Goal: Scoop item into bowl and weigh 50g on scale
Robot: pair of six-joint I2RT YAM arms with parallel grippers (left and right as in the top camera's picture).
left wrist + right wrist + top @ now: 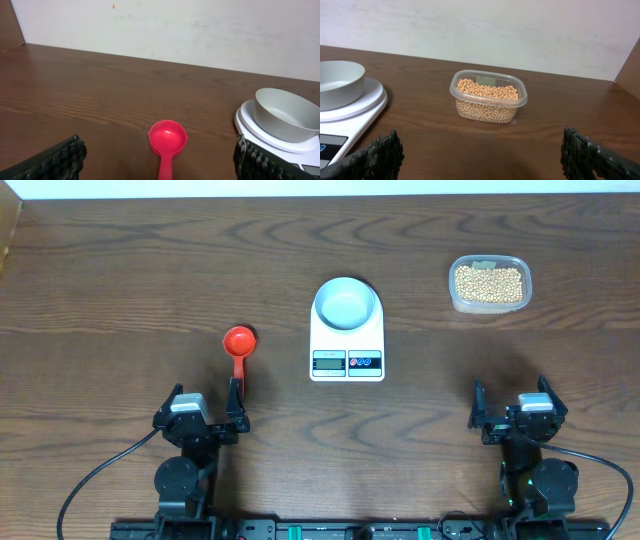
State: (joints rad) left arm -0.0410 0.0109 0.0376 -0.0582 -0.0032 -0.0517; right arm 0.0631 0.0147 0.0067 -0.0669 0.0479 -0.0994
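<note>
The white bowl (346, 303) stands empty on the white scale (347, 360) at the table's middle; both also show in the left wrist view, bowl (286, 114) on scale (260, 132), and in the right wrist view, bowl (337, 82) on scale (357, 112). The tan beans (488, 281) fill a clear plastic container (455, 297) at the back right, also in the right wrist view (487, 97). A red scoop (239, 345) lies left of the scale, its cup (167, 137) just beyond my left gripper. My left gripper (200, 412) is open and empty. My right gripper (518, 412) is open and empty.
The dark wooden table (120, 280) ends at a pale wall behind (175, 30). A cable (90, 480) runs from the left gripper, another from the right gripper.
</note>
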